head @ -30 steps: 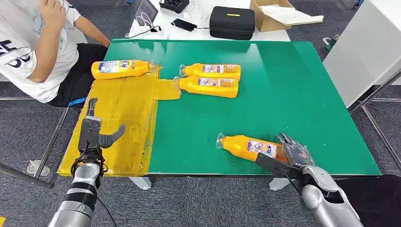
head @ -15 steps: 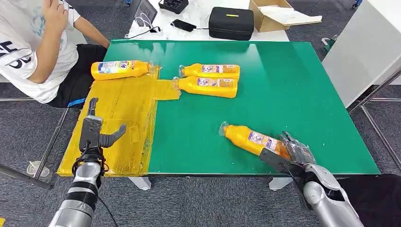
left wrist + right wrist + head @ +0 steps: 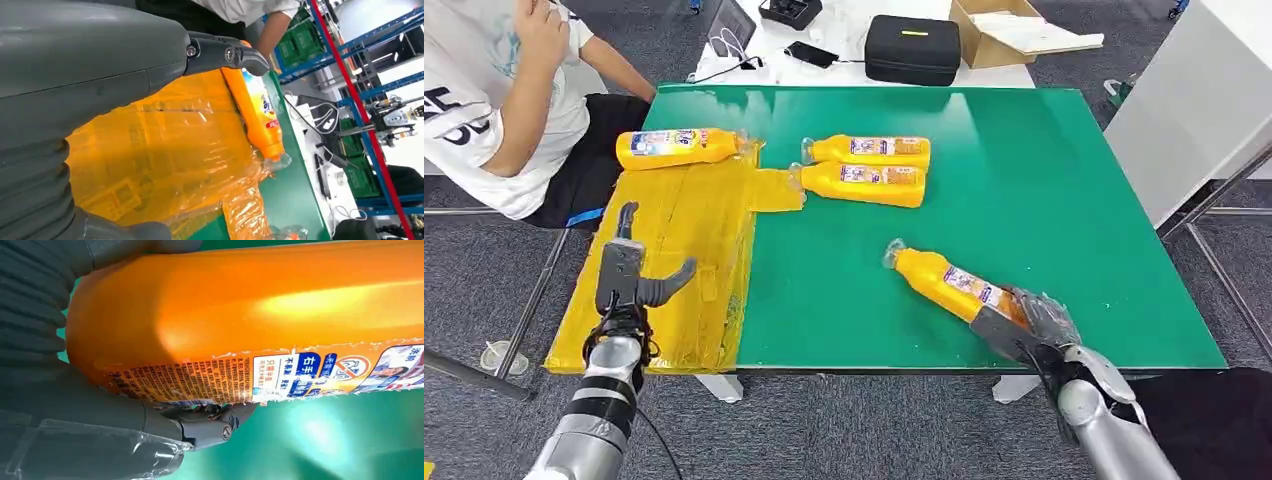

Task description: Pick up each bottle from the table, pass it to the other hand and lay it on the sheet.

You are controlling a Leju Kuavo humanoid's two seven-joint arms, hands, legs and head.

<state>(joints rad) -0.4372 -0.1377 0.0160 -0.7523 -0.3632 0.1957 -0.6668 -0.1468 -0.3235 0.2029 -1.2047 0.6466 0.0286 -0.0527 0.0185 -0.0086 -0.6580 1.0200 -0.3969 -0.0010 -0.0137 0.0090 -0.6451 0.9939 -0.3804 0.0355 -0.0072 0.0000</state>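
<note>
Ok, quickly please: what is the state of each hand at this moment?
Left hand: open, holding nothing, above the yellow sheet.
Right hand: closed around the base end of an orange bottle.

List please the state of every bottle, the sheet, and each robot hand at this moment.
Near bottle: tilted, base gripped by right robot hand.
Far-left bottle: lying on the yellow sheet.
Two middle bottles: lying side by side on the green table.
Yellow sheet: spread flat, crinkled.
Left robot hand: open, above the sheet.
</note>
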